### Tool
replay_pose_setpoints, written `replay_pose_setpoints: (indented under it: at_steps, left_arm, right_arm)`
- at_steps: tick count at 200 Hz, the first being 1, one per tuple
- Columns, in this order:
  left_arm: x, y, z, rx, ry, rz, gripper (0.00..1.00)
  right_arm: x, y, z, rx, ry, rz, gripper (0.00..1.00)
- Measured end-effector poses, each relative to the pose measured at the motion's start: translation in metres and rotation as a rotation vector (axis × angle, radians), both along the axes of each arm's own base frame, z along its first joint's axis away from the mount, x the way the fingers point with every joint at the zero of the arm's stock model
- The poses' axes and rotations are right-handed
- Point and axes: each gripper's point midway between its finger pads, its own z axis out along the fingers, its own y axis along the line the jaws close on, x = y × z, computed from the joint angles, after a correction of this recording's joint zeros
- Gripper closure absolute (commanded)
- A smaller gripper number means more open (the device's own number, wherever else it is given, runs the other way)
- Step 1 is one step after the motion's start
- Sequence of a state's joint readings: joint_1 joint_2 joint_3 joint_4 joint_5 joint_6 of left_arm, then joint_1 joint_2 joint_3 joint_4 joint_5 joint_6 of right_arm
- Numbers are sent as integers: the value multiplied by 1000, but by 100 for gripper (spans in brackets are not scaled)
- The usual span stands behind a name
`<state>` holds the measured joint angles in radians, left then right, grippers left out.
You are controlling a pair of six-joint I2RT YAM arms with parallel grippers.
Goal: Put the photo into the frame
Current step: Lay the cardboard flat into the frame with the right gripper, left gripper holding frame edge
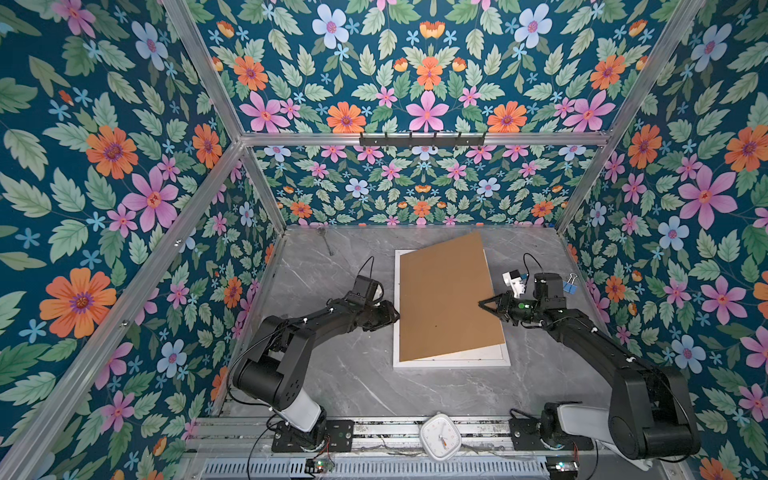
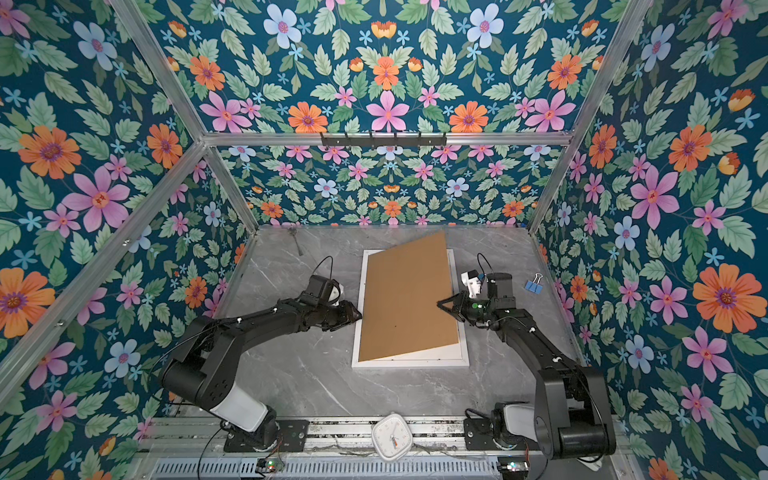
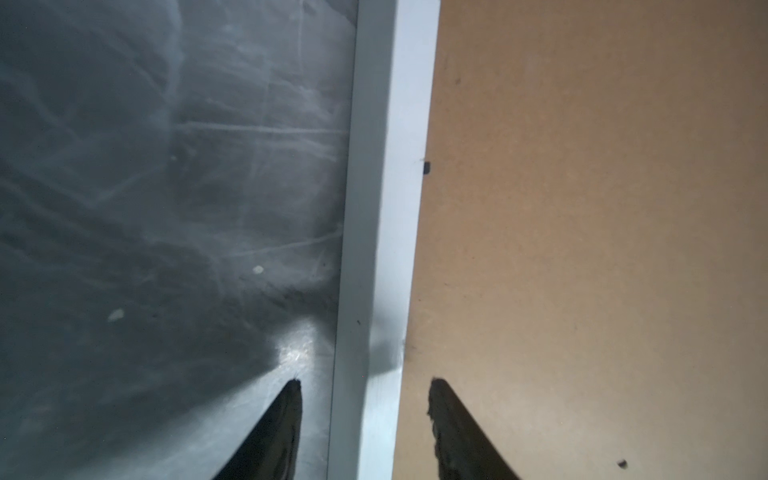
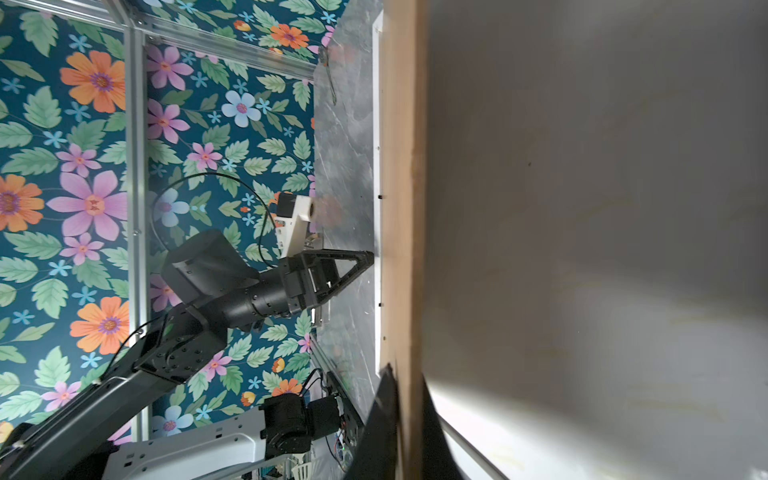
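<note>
Floral walls (image 1: 124, 166) enclose the grey marble surface (image 1: 353, 382). At its centre the white frame (image 1: 453, 362) lies flat, its inside hidden under a tilted brown backing board (image 1: 449, 299); the photo cannot be made out. The right gripper (image 1: 482, 304) has its jaws clenched on the board's 3 o'clock edge. The left gripper (image 1: 397, 318) has them released, astride the frame's 9 o'clock rail. Open surface lies toward 6 o'clock.

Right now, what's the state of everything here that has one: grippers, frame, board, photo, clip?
frame: lying flat on the table.
backing board: tilted, left edge down at the frame's left rail, right edge raised.
right gripper: shut on the backing board's raised edge.
left gripper: open, straddling the frame's left rail, holding nothing.
photo: not visible.
binder clip: shut, lying loose on the table.
</note>
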<state>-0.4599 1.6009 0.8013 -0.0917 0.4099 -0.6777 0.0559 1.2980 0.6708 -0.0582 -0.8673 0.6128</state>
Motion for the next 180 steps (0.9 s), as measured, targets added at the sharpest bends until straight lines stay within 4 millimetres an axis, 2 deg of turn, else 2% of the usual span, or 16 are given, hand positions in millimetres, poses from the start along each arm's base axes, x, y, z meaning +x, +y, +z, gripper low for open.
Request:
replay_pose_setpoints:
  at_steps: [14, 29, 180]
  left_arm:
    - [0, -1, 0, -3, 2, -2, 48]
    - [0, -1, -1, -4, 3, -3, 48]
    - [-2, -5, -5, -37, 16, 1, 49]
  right_arm:
    - [0, -1, -7, -16, 19, 8, 95]
    - [1, 1, -5, -7, 12, 26, 100]
    - [15, 2, -10, 10, 29, -7, 100]
